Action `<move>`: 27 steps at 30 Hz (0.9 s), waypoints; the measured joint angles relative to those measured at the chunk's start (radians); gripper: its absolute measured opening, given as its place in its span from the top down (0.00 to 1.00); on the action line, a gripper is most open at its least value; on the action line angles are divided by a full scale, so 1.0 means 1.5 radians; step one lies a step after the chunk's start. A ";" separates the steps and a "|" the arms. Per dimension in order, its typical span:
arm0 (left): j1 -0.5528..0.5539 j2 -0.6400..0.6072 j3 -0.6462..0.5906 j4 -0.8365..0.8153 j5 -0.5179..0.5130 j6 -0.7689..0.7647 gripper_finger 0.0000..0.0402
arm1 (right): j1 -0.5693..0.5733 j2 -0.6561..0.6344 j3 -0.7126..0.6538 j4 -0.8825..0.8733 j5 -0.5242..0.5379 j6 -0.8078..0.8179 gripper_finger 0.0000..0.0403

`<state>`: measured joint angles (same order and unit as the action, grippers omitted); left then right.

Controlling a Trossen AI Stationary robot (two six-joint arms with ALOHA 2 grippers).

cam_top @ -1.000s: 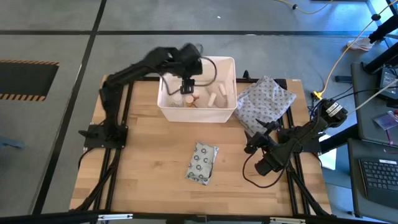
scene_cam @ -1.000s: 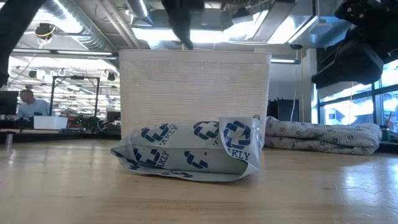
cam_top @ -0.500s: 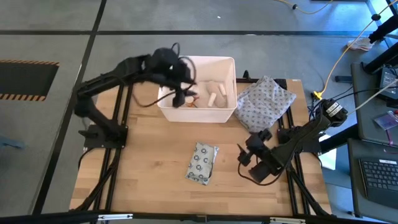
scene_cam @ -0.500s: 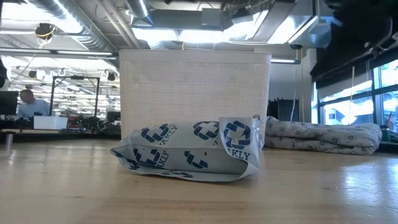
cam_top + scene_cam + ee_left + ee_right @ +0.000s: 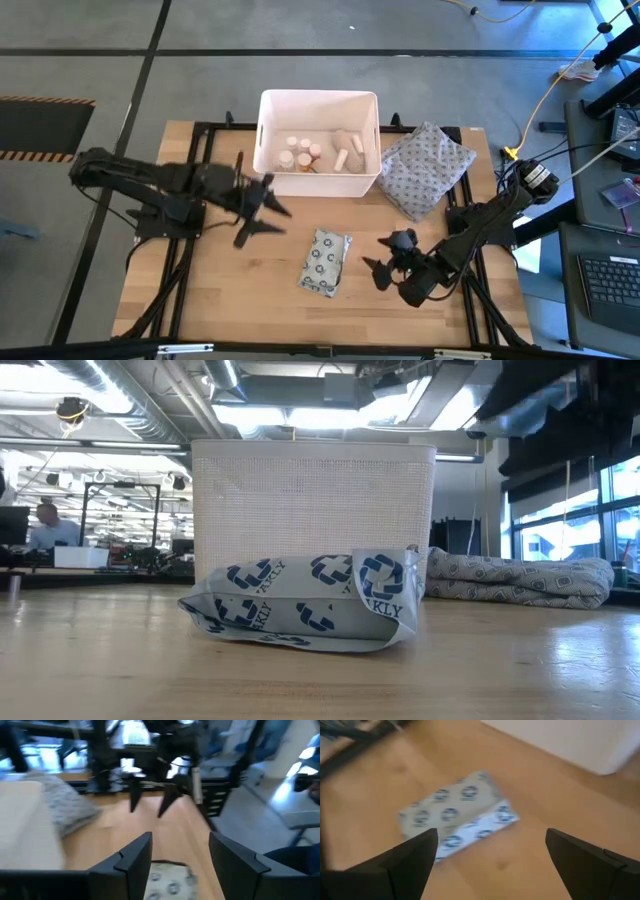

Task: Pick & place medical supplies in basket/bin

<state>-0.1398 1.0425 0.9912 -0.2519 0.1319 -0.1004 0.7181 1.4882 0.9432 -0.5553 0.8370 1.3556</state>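
- Left arm stretched high above the table's 9 o'clock side, reaching toward centre; left gripper (image 5: 262, 208) over bare wood just short of the bin's near wall; fingers spread, nothing between them
- Right arm folded at the 4 o'clock corner, forearm angled toward centre; right gripper (image 5: 385, 262) at 3 o'clock of the packet, near but apart from it; jaws wide, empty
- White bin (image 5: 268, 178) at 12 o'clock on the table; inside it pill bottles (image 5: 296, 150) clustered toward its 9 o'clock half, gauze rolls (image 5: 349, 146) toward 3 o'clock; exact count hard to make out from above
- Grey dotted packet (image 5: 325, 262) flat on the wood at 6 o'clock of the bin, well apart from it; one end slightly curled up in the low view
- Patterned cloth pouch (image 5: 425, 165) at 3 o'clock of the bin, beside its wall
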 joint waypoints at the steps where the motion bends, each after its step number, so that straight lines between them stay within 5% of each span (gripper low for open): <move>1: -0.022 -0.009 -0.035 0.040 -0.008 -0.011 0.53 | 0.001 0.002 0.000 0.024 -0.001 -0.001 0.08; 13: -0.220 0.014 -0.326 0.339 -0.302 -0.188 0.53 | 0.005 0.064 -0.001 0.189 -0.031 0.001 0.08; 20: -0.293 0.121 -0.367 0.406 -0.443 -0.300 0.55 | 0.004 0.144 -0.001 0.363 -0.030 0.037 0.08; 27: -0.311 0.279 -0.367 0.530 -0.521 -0.342 0.58 | -0.003 0.227 -0.001 0.403 -0.030 0.154 0.08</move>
<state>-0.6069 1.4604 0.4408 0.5430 -0.6500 -0.6131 0.7141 1.8286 0.9417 0.0497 0.7921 1.5862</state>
